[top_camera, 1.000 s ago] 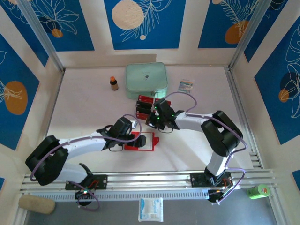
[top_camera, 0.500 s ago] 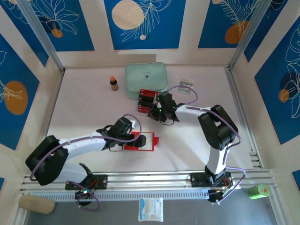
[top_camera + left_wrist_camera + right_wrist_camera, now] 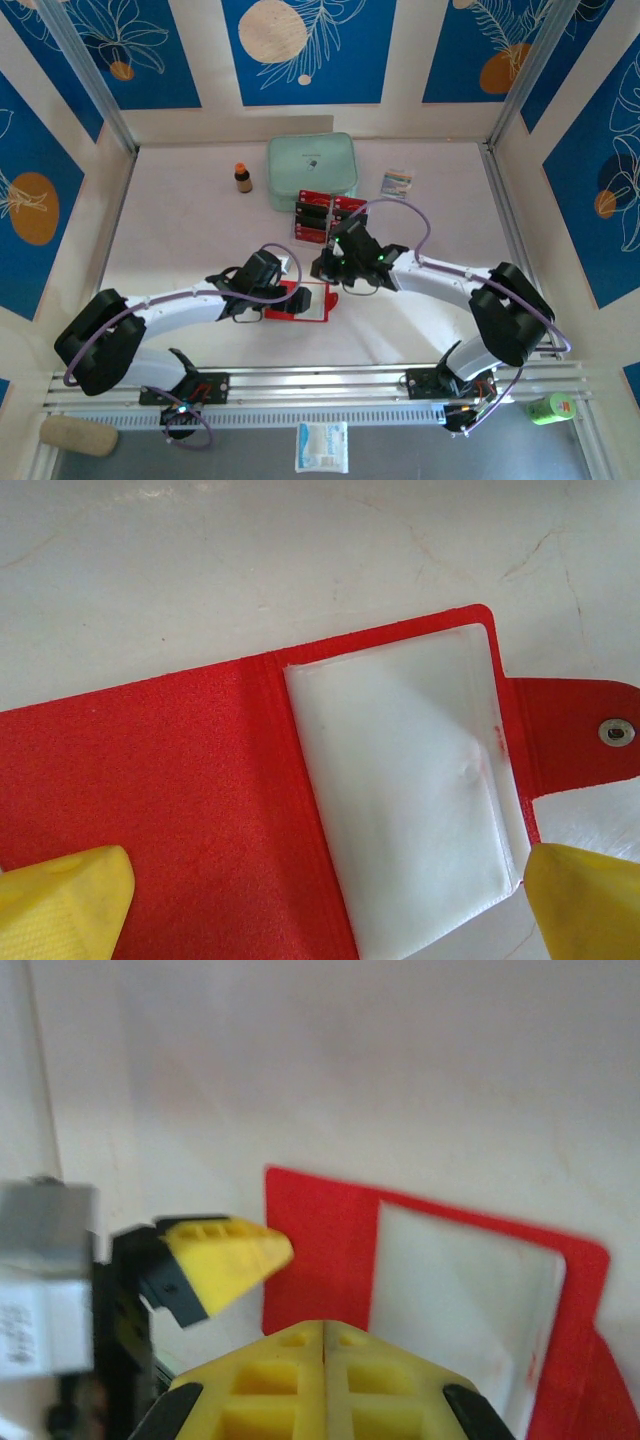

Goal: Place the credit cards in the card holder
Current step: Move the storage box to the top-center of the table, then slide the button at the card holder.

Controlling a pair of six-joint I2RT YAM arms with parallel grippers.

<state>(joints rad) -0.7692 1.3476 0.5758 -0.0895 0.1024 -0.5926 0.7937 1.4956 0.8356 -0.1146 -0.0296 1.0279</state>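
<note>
Counter: pale, ringed by blue patterned walls.
Top, credit cards: grouped just beside the mint case, on its near side.
Top, card holder: open at centre, left tool over it, right tool just beyond.
Left wrist: left tool spread across the card holder.
Right wrist: right tool pressed together above the card holder.

The card holder is lying open toward the table's front, the credit cards are sitting behind it, just before the case, which is standing between the bottle on its left and the packet on its right.
</note>
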